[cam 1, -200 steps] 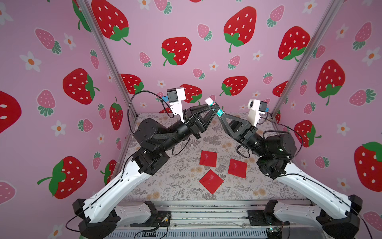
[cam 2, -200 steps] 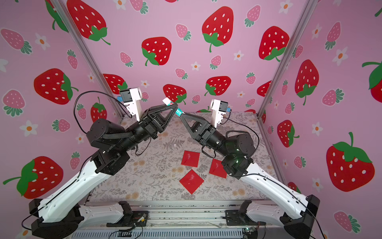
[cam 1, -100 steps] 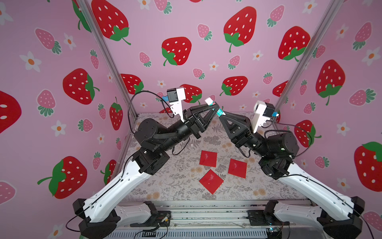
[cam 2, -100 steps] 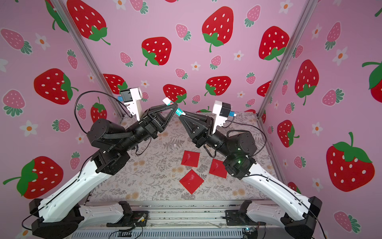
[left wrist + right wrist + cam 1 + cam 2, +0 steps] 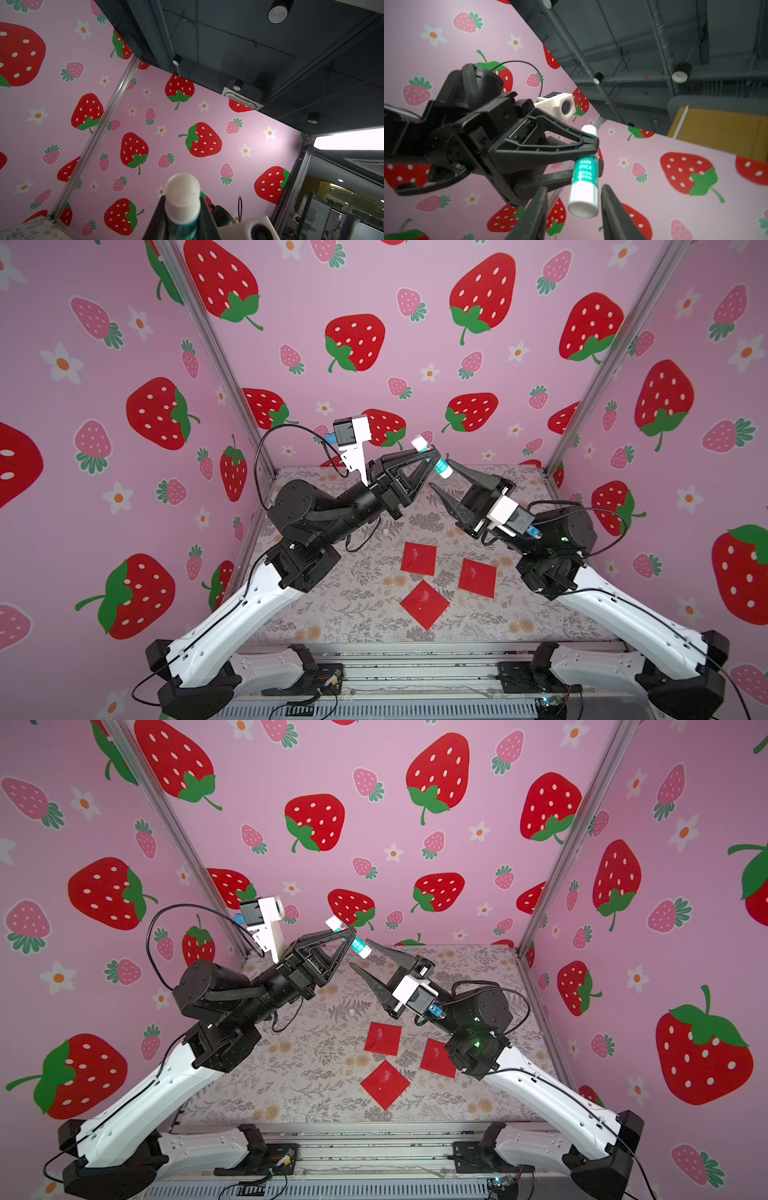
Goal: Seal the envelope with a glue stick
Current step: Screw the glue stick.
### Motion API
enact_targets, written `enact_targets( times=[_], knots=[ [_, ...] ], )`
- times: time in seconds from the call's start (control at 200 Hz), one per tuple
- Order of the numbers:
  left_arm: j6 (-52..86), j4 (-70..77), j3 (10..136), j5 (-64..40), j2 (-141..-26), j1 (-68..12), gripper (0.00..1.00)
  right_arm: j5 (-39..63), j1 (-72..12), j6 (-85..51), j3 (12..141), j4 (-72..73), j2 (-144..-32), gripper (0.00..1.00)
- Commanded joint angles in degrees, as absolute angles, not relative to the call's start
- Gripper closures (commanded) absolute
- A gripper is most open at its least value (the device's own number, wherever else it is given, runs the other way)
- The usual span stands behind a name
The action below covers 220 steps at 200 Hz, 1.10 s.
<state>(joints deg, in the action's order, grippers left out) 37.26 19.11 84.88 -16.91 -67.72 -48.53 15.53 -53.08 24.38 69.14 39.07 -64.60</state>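
With your left gripper clamped on the glue stick aloft and right gripper jaws apart around its lower end (not gripping), the red envelopes lie untouched on the desk.

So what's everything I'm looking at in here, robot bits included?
glue stick: one, white with a teal band, held in the air above the table
envelopes: three, red, lying flat and close together on the table
table cover: one, pale floral print, under the envelopes
walls: pink with strawberries and flowers, on three sides
frame posts: two, silver, at the back corners
arms: two, white and black, rising from the front edge
wrist cameras: two, white, one near each pincer
left pincer: black, shut on the glue stick
right pincer: black, open, its fingers either side of the stick's lower end
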Motion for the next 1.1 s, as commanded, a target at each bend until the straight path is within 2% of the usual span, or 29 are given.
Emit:
enact_targets(
  times=[0.0,0.15,0.165,0.205,0.31,0.525,0.83,0.951,1.096],
  knots=[
    [35.9,19.0,84.7,-16.7,-67.6,-48.5,1.0,1.7,-53.6,0.0,69.1,34.2,-60.1,0.52],
    [35.0,18.6,85.0,-16.5,-67.1,-48.6,1.0,0.0,-53.6,-31.0,68.2,30.6,-57.0,0.49],
    [34.9,18.6,85.0,-16.5,-67.1,-48.5,1.0,0.2,-53.6,-32.6,68.2,30.7,-56.9,0.44],
    [34.9,18.5,85.2,-16.5,-67.2,-48.5,1.0,0.7,-53.6,-40.9,68.1,30.4,-56.6,0.41],
    [34.7,18.3,85.6,-16.7,-67.3,-48.5,1.0,4.7,-53.6,-51.4,68.6,30.7,-56.2,0.4],
    [34.9,19.1,85.6,-16.7,-67.6,-48.5,1.0,12.1,-53.6,-59.5,70.2,32.9,-59.0,0.41],
    [35.2,19.7,85.6,-16.8,-67.7,-48.5,1.0,13.3,-53.6,-61.5,70.2,35.5,-61.3,0.47],
    [35.2,20.0,85.3,-16.9,-67.6,-48.6,1.0,13.3,-53.6,-61.3,70.7,35.9,-61.7,0.57],
    [35.4,20.1,85.3,-16.8,-67.7,-48.5,1.0,13.4,-53.6,-61.1,70.9,36.6,-62.3,0.63]
  ],
)
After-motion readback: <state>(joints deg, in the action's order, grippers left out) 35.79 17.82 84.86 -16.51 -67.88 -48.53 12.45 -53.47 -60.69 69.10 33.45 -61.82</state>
